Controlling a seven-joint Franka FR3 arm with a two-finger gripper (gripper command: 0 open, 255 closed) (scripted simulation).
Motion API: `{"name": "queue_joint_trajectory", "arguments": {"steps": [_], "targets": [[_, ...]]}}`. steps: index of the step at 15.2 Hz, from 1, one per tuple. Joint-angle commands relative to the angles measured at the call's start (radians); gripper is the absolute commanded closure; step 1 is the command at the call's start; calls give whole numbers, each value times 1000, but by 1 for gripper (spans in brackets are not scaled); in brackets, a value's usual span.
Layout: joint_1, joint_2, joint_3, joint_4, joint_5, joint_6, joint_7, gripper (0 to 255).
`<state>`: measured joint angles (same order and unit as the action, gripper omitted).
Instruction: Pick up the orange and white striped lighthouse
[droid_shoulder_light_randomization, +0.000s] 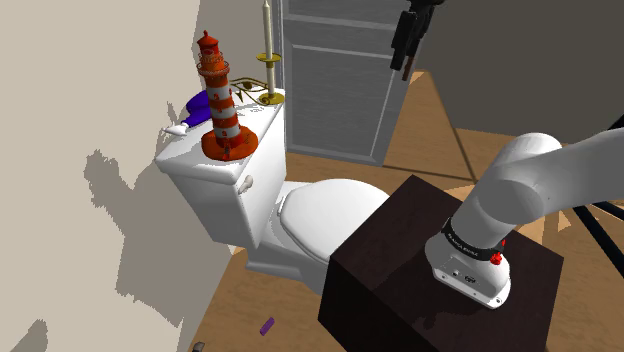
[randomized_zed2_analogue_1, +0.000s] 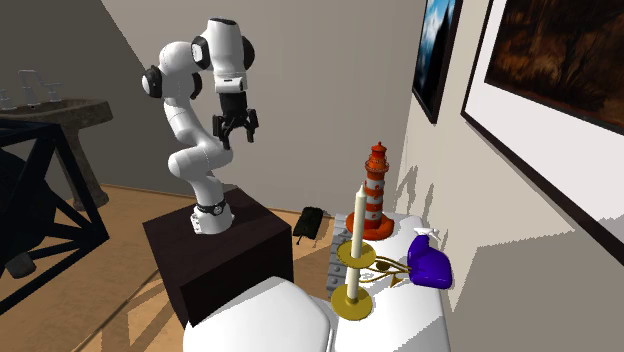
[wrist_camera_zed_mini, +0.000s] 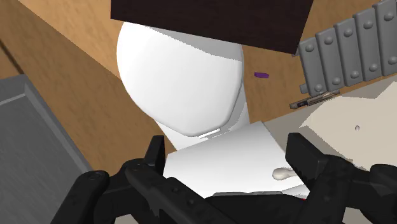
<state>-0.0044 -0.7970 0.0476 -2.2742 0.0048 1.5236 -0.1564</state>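
Observation:
The orange and white striped lighthouse (droid_shoulder_light_randomization: 224, 102) stands upright on the white toilet tank lid (droid_shoulder_light_randomization: 190, 155), near the wall. In the second exterior view the lighthouse (randomized_zed2_analogue_1: 375, 190) rises behind a candle. My black gripper (droid_shoulder_light_randomization: 399, 62) hangs high in the air, well off to the shoulder view's right of the lighthouse and above the toilet bowl. The gripper (randomized_zed2_analogue_1: 237, 140) is far from the tank and holds nothing. In the wrist view the gripper (wrist_camera_zed_mini: 232, 162) is open, its fingers (wrist_camera_zed_mini: 310, 159) apart above the tank (wrist_camera_zed_mini: 222, 159) and the seat lid (wrist_camera_zed_mini: 181, 76).
A tall candle in a gold holder (droid_shoulder_light_randomization: 266, 60) and a blue bottle (droid_shoulder_light_randomization: 198, 105) share the tank lid beside the lighthouse. A grey panelled door (droid_shoulder_light_randomization: 340, 70) stands behind the toilet. My dark stand (droid_shoulder_light_randomization: 400, 290) sits by the bowl. A small purple item (droid_shoulder_light_randomization: 266, 327) lies on the wood floor.

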Motion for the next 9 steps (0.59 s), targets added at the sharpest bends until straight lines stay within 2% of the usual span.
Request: {"name": "queue_joint_trajectory", "arguments": {"steps": [1, 9], "targets": [[0, 0, 0, 0, 0, 0, 0, 0], [42, 175, 58, 31, 87, 239, 44, 0]]}}
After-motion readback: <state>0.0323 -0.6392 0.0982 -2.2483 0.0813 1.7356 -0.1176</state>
